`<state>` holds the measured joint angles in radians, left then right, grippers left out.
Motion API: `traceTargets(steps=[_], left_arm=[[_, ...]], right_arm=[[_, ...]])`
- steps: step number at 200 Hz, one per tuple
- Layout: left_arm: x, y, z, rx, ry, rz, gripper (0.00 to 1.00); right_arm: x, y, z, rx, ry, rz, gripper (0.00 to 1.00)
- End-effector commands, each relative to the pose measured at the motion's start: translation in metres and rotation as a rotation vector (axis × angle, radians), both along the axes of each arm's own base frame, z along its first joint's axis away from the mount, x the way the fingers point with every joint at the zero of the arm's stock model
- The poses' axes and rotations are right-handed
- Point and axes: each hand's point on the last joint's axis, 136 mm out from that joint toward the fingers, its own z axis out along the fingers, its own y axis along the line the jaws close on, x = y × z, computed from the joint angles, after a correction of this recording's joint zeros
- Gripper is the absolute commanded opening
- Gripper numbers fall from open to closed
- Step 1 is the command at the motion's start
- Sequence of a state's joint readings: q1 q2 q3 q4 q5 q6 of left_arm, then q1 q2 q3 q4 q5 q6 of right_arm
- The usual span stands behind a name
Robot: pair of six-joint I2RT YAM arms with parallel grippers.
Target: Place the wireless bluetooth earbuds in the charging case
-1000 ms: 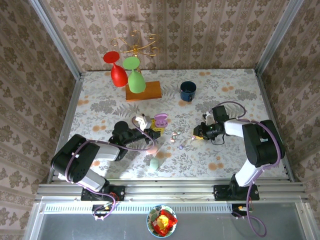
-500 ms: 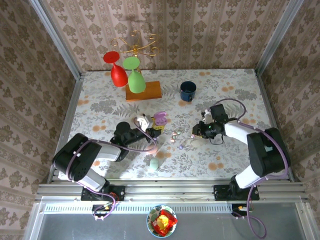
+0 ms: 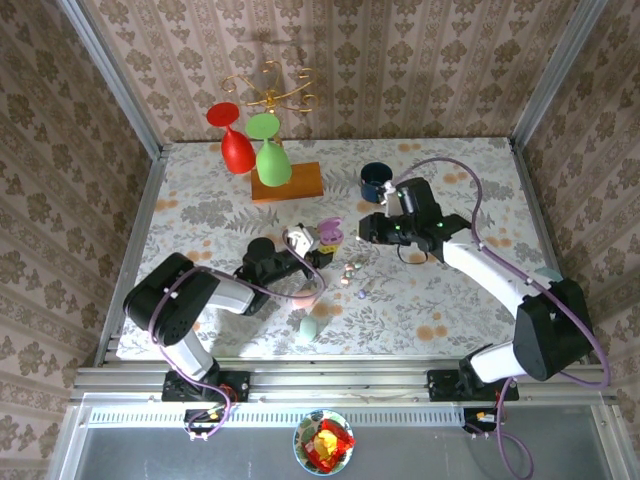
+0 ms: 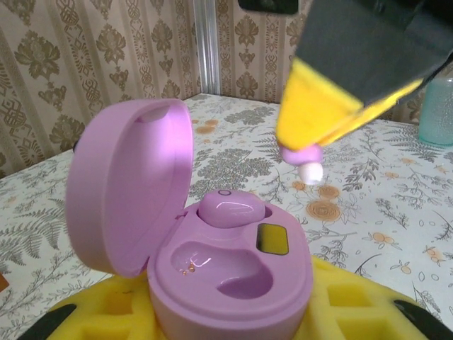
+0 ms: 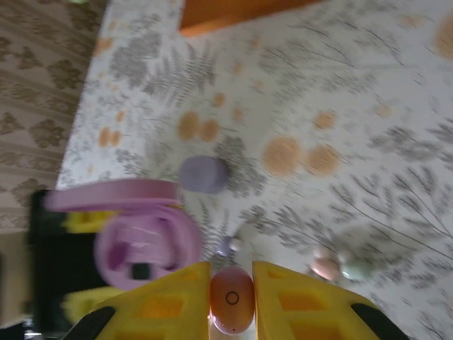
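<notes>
A pink earbud (image 5: 231, 301) pinched near the open purple charging case (image 4: 233, 283).
The right gripper (image 5: 231, 276) clamped the earbud; the left gripper (image 3: 312, 245) held the case, one purple earbud (image 4: 230, 209) seated inside, and loose earbuds (image 3: 350, 272) lay on the floral table (image 3: 450, 300).

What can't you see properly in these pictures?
- Top view: the loose earbuds are too small to count or tell apart.
- Right wrist view: blur hides the slots inside the purple case.
- Left wrist view: the right claw covers most of the held earbud, and the bottom edge cuts off the case's front.
</notes>
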<state>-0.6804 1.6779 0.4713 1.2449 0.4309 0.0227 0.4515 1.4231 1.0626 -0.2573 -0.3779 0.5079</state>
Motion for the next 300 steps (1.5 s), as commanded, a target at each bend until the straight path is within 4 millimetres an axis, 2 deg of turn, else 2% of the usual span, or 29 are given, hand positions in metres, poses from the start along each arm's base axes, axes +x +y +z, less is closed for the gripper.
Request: traceTargets(steps=[1, 50, 93, 175, 207, 236, 263, 300], left_arm=[[0.002, -0.008, 0.011, -0.034, -0.03, -0.014, 0.28], [0.003, -0.013, 0.015, -0.05, -0.014, -0.021, 0.28], [0.003, -0.015, 0.014, -0.052, -0.007, -0.023, 0.28], [0.01, -0.016, 0.014, -0.061, 0.005, 0.002, 0.28], [0.011, -0.016, 0.015, -0.063, 0.005, 0.008, 0.28], [0.01, -0.015, 0.015, -0.064, 0.004, 0.006, 0.28], [0.009, -0.013, 0.013, -0.06, 0.01, 0.005, 0.28], [0.003, -0.009, 0.008, -0.041, -0.001, -0.001, 0.28]], right_arm=[[0.003, 0.016, 0.009, -0.016, -0.018, 0.029, 0.22], [0.006, 0.046, 0.014, -0.012, -0.032, 0.101, 0.22], [0.006, 0.051, 0.004, -0.018, -0.011, 0.114, 0.22], [-0.007, 0.062, -0.007, -0.033, 0.024, 0.167, 0.22], [-0.011, 0.066, -0.009, -0.037, 0.034, 0.177, 0.26], [-0.007, 0.057, -0.002, -0.059, -0.001, 0.14, 0.34], [-0.007, 0.046, 0.013, -0.058, -0.029, 0.122, 0.41], [-0.01, 0.031, 0.037, -0.041, -0.085, 0.105, 0.44]])
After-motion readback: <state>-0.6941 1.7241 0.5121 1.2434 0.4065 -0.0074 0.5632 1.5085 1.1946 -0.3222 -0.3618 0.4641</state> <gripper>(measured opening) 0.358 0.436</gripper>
